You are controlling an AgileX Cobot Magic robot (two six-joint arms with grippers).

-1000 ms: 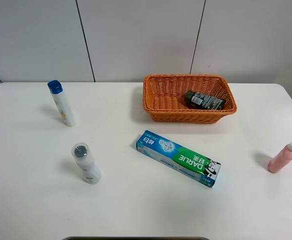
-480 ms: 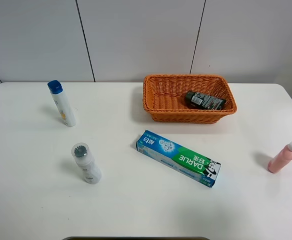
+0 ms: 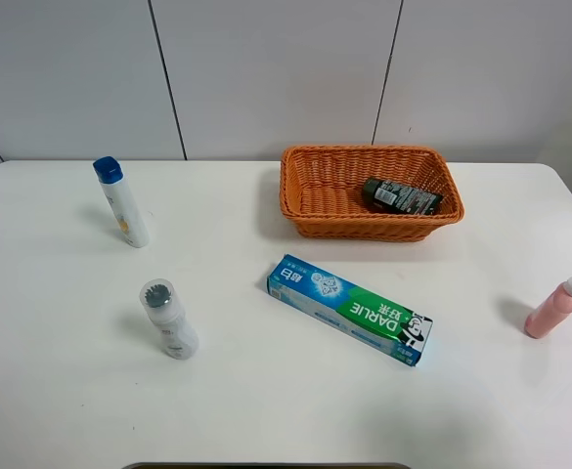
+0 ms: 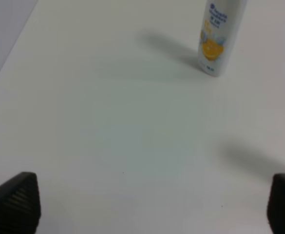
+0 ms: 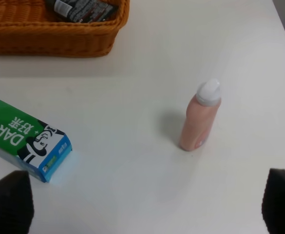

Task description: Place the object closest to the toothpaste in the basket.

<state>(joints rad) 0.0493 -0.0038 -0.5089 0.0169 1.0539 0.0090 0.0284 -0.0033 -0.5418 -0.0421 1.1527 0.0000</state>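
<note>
Lying in the orange woven basket (image 3: 295, 191): one dark tube (image 3: 401, 196). Near the long toothpaste box (image 3: 350, 309): three bottles, one pink (image 3: 554, 308), two white. Both pincers wide open, holding nothing.

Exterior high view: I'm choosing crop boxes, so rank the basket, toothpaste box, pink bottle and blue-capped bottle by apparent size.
1. Basket
2. Toothpaste box
3. Blue-capped bottle
4. Pink bottle

The bottles stand at different distances from the camera, so their order is unsure.

High frontal overview of table (image 3: 266, 410); close downward wrist views, right sharing basket (image 5: 59, 41).
</note>
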